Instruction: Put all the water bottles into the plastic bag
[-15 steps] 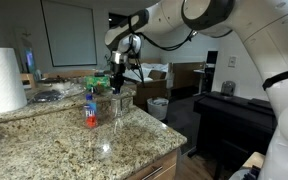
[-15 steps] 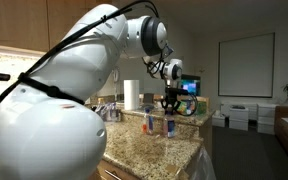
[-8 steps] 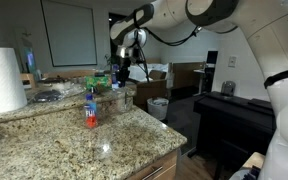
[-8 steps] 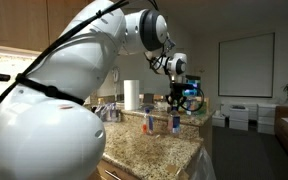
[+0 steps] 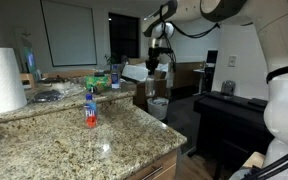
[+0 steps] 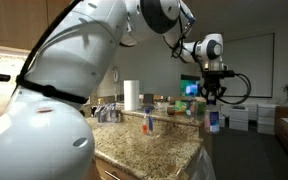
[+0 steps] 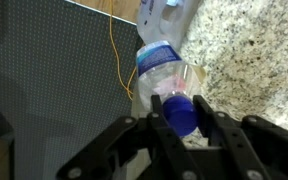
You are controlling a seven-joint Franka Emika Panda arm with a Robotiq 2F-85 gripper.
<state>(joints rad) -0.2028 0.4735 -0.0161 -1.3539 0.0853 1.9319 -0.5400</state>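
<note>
Wrist view shows the gripper (image 7: 179,112) clenched on the blue cap and neck of a clear water bottle (image 7: 162,68). The bottle hangs straight down from the jaws over dark floor, just off the edge of the granite counter (image 7: 256,60). At the top of that view lies a pale whitish shape with blue patches, which I take to be the plastic bag (image 7: 170,10), though too little of it shows to be sure.

In both exterior views the gripper (image 5: 156,62) (image 6: 216,97) is out past the end of the counter (image 5: 84,150), and the bottle (image 6: 214,121) dangles beneath it in open air. A small whitish, bucket-like form low beside the counter's far corner looks like the plastic bag (image 5: 158,107), and the gripper is above it.

The step in hand appears to be the carry: one bottle lifted clear and brought toward the bag. The next move likely calls for centring the bottle over the bag's mouth, lowering it, then opening the jaws. More work remains, since a red-labelled bottle (image 5: 90,108) and a blue-labelled bottle (image 5: 115,78) stand on the counter, well apart from the bag.
</note>
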